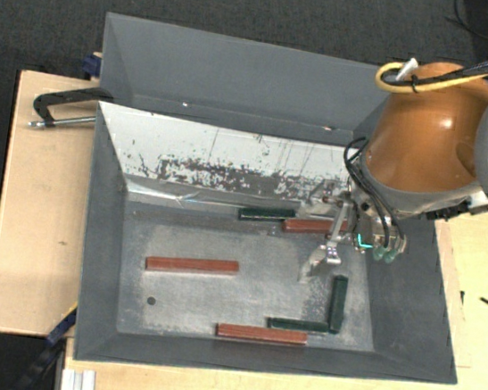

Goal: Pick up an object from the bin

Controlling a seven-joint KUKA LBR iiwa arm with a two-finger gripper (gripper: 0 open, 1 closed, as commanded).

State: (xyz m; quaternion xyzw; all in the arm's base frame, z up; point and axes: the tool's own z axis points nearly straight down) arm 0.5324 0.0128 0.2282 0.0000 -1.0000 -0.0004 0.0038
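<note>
Pointed straight down, as a top-down grasp requires, the claw (326,259) is poised low in the grey bin (102,242); whether it is open or closed cannot be told. Well in front of it a reddish-brown bar (260,333) is laid along the front wall. Just in front, a dark green L-shape (337,304) is judged the likeliest pick. Left, a second reddish-brown bar (192,266) is seen; behind, a dark green bar (266,214) is lodged against the back wall.

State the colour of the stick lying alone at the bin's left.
Reddish brown stick, camera view.
</note>
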